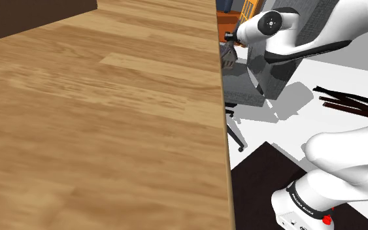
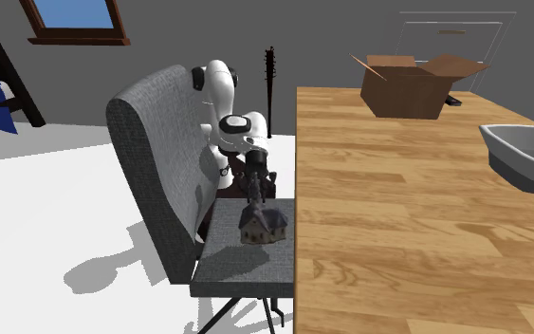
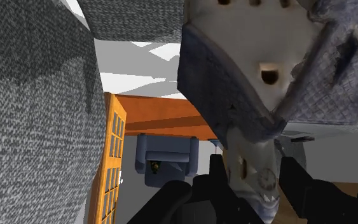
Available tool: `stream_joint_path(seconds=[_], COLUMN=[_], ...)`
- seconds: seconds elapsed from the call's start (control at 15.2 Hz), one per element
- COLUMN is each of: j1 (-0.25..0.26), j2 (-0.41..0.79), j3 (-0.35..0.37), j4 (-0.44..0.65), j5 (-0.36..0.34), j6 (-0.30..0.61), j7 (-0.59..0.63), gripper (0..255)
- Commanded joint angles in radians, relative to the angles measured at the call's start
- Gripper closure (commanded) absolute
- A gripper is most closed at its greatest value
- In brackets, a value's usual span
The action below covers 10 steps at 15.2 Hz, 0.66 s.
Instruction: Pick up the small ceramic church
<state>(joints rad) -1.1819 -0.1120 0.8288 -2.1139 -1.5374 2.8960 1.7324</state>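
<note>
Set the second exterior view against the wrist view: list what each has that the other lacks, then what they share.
Second exterior view, not the wrist view: cardboard box, grey bin, window, white arm. Wrist view, not the second exterior view: orange cabinet, blue-grey armchair. Shared: the church, the grey chair it sits on, and the pincer at the church's tower.

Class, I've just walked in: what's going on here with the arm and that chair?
A white robot arm reaches down over the seat of a grey chair that stands against a wooden table. Its black gripper is shut on the steeple of a small church, on the side of the seat nearest the table. In the wrist view the fingers clasp the steeple. Whether the church has left the seat cannot be told.
</note>
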Motion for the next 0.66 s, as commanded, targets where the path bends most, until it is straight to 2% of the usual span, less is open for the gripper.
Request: stream_joint_path(seconds=[0.0,0.46,0.59], j1=[0.001,0.040,0.042], j2=[-0.015,-0.061,-0.062], j3=[-0.012,-0.062,-0.065], j4=[0.005,0.014,0.014], j5=[0.065,0.301,0.306], j6=[0.013,0.027,0.027], j7=[-0.062,-0.285,-0.290], gripper=[255,255,255])
